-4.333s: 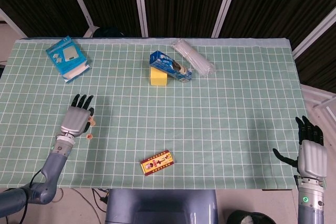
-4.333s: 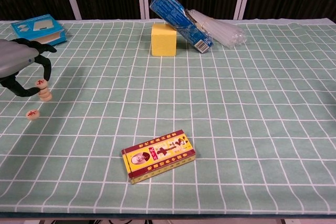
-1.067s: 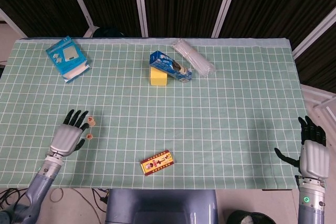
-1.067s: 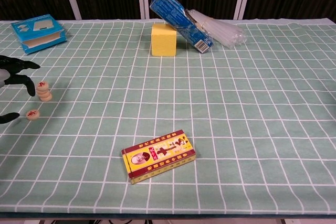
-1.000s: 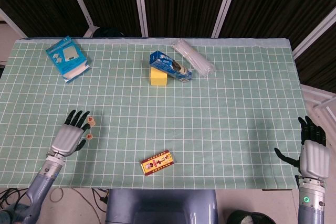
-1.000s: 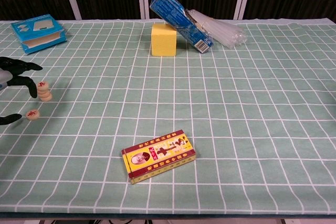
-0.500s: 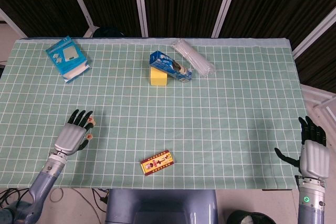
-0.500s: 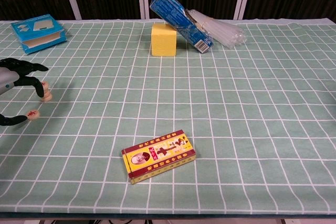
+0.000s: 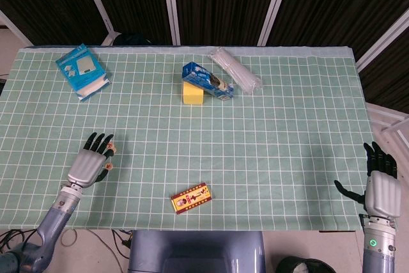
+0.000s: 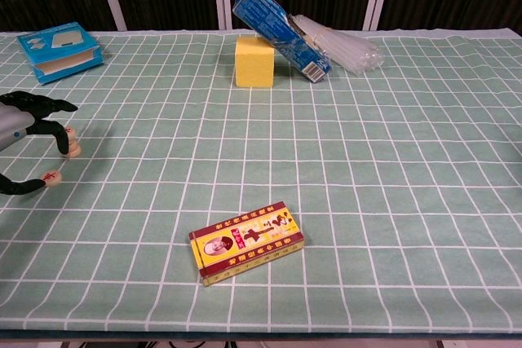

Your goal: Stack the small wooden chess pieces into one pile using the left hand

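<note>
A short stack of small round wooden chess pieces (image 10: 73,147) stands near the table's left side, also visible as the stack (image 9: 113,148) in the head view. One loose piece (image 10: 53,178) lies just in front of it, seen from the head as the loose piece (image 9: 108,166). My left hand (image 9: 87,165) hovers beside both with its fingers spread. In the chest view a finger of the left hand (image 10: 18,123) curls over the stack and hides part of it, and the thumb tip reaches to the loose piece. It holds nothing. My right hand (image 9: 381,190) hangs off the table's right front corner, fingers apart.
A red and yellow box (image 10: 247,242) lies at the front middle. A blue box (image 10: 61,48) sits at the back left. A yellow block (image 10: 254,61), a blue packet (image 10: 277,28) leaning on it and a clear plastic bag (image 10: 342,50) stand at the back middle.
My left hand has moved back toward me, then a little right, toward the pieces. Its fingers now reach over the stack and its thumb has come up to the loose piece. The right hand has stayed still.
</note>
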`<state>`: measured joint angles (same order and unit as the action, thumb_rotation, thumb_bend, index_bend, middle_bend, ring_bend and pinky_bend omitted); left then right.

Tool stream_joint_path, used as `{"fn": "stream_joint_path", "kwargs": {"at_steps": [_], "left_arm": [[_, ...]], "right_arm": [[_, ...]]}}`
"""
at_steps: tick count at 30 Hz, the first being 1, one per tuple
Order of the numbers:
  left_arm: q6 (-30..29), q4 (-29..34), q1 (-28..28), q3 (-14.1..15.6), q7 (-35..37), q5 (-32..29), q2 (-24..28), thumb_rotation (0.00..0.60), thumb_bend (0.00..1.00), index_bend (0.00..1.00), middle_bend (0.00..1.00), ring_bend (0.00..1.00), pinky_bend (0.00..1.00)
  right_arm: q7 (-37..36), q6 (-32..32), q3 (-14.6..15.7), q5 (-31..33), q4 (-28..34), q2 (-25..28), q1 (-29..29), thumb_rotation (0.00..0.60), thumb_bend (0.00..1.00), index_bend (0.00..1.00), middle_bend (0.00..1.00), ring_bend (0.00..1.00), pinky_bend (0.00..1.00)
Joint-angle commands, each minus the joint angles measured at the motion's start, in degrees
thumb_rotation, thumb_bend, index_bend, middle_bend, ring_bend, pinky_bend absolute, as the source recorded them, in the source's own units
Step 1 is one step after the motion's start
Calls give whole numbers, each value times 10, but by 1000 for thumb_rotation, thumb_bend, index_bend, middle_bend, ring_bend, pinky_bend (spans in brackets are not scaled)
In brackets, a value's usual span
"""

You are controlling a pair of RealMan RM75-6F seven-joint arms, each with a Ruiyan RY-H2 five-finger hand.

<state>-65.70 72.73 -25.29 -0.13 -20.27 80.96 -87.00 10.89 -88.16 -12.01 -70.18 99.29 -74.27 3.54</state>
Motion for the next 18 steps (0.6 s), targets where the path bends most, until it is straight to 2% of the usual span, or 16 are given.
{"fn": "stream_joint_path", "kwargs": {"at_steps": [1, 18], "left_arm": [[2, -1, 1, 0, -1, -1, -1, 600, 258, 394, 22, 0, 0], [6, 0, 2, 0, -7, 0, 2, 600, 258, 394, 23, 0, 0]], "right_arm": [[0, 0, 0, 1, 0, 0, 0, 600, 233, 85, 13, 88, 0], [1, -2, -1, 2, 0, -2, 0, 600, 233, 86, 13, 89, 0]]}}
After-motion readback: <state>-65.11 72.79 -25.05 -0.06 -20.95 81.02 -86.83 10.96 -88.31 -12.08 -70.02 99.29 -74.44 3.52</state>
